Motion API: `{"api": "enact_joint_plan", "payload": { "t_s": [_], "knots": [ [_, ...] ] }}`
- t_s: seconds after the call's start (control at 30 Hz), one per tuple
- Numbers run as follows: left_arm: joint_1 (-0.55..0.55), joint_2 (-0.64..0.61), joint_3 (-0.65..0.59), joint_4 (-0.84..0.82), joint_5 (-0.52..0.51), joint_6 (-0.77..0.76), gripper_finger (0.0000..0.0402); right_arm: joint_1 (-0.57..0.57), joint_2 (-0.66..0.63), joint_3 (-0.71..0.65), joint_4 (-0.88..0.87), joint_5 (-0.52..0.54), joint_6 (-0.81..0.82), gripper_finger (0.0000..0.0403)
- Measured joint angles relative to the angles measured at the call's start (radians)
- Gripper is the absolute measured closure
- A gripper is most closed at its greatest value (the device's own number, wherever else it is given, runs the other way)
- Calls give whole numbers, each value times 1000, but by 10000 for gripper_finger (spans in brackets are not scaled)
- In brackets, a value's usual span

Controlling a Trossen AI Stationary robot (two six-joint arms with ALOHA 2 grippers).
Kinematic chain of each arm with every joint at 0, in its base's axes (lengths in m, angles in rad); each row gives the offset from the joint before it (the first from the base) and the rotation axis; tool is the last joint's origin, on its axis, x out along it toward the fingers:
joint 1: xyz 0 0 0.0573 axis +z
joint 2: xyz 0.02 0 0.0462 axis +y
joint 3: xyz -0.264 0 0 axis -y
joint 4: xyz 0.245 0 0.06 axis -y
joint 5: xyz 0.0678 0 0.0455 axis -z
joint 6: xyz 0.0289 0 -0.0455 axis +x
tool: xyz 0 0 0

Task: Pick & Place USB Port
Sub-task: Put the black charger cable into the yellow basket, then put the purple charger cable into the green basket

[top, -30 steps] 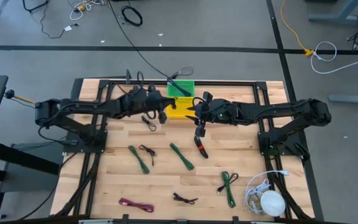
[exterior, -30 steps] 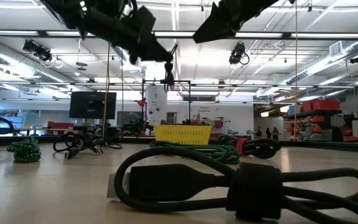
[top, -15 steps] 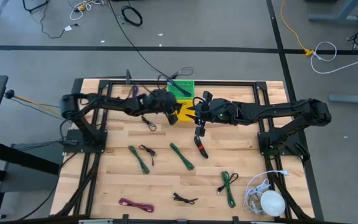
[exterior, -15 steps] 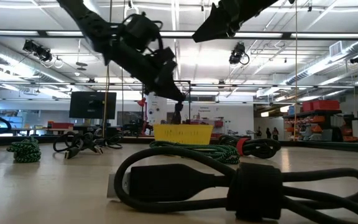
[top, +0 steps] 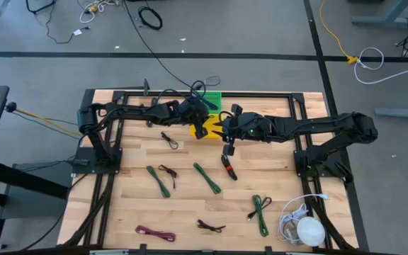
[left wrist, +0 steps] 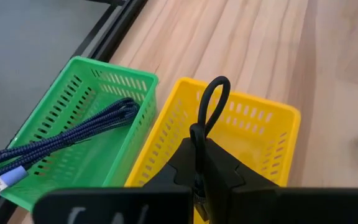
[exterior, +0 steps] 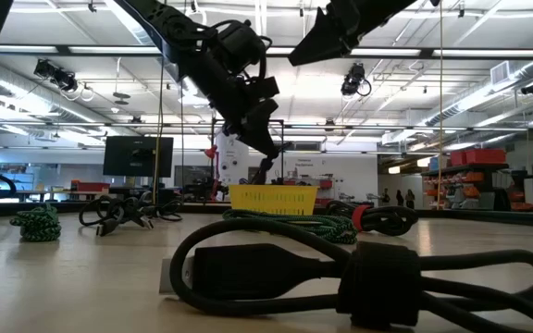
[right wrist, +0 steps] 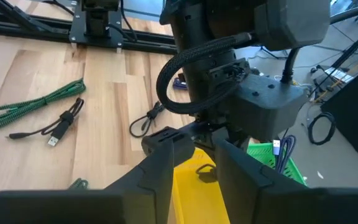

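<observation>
My left gripper (top: 201,127) is shut on a small black USB cable (left wrist: 207,115) and hangs over the yellow basket (top: 208,120) near the table's far edge. In the low view it (exterior: 263,159) sits just above the basket's rim (exterior: 271,196). The green basket (left wrist: 73,134) beside the yellow one holds a blue braided cable (left wrist: 61,140). My right gripper (top: 225,129) is open and waits right of the yellow basket, facing the left gripper (right wrist: 210,134). My left gripper pinches the black cable between its two shut fingers, coming from above and slanting down. A loop of the cable (left wrist: 213,93) sticks out past the fingertips. The cable is lifted clear, and its loose end (right wrist: 205,173) dangles over the inside of the yellow basket.
Several bundled cables lie on the wooden table: a black one (top: 168,139), a black-and-red one (top: 229,164), green ones (top: 159,181) (top: 207,178) (top: 261,212), a magenta one (top: 154,234). A white cable and a white round thing (top: 307,228) sit at the near right corner.
My left gripper has carried the black cable toward the table's right and far side and come down until it is over the yellow basket. The cable has stayed in the shut fingers.
</observation>
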Motion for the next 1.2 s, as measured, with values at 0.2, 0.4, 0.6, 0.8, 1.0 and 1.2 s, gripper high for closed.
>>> {"api": "enact_joint_plan", "payload": {
  "t_s": [0.2,0.4,0.6,0.8,1.0,1.2],
  "knots": [
    [0,0,-3,-12,-4,7,373,0,0,0,-1,0,0,282],
    [3,0,-3,-9,-7,8,300,0,0,0,-4,0,1,282],
    [7,0,-3,-4,-8,0,244,0,0,0,-4,0,3,282],
    [7,-1,-3,-15,-74,0,235,0,0,0,-6,0,9,282],
    [21,-31,-4,-224,-243,-14,251,0,0,0,-53,1,35,282],
    [112,-54,-4,-489,-309,-166,254,0,0,0,-75,1,35,282]
  ]
}}
